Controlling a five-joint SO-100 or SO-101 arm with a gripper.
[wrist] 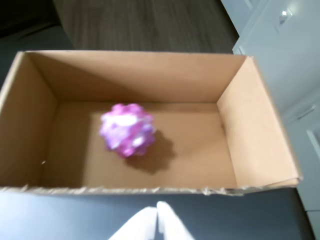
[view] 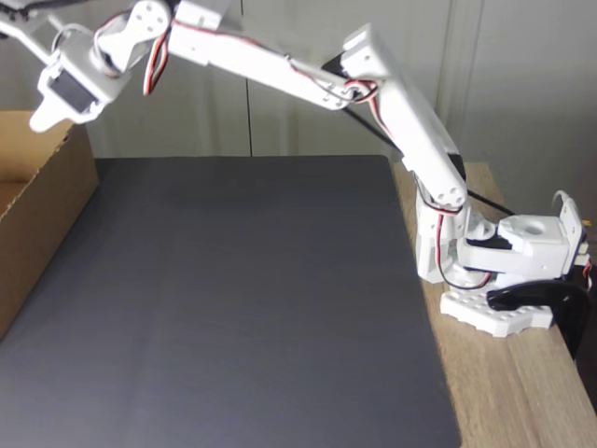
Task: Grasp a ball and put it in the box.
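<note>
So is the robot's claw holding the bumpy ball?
No. The gripper holds nothing; its fingertips are together. The ball is inside the box.

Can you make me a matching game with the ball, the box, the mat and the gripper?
Things:
1. ball
2. box
3. mat
4. gripper

Descriptions:
A. brown cardboard, open on top
B. white, fingertips together, above the box's near edge
C. pink, purple and white, on the box floor
D. dark grey, flat on the wooden table

Pairs: 1-C, 2-A, 3-D, 4-B
</note>
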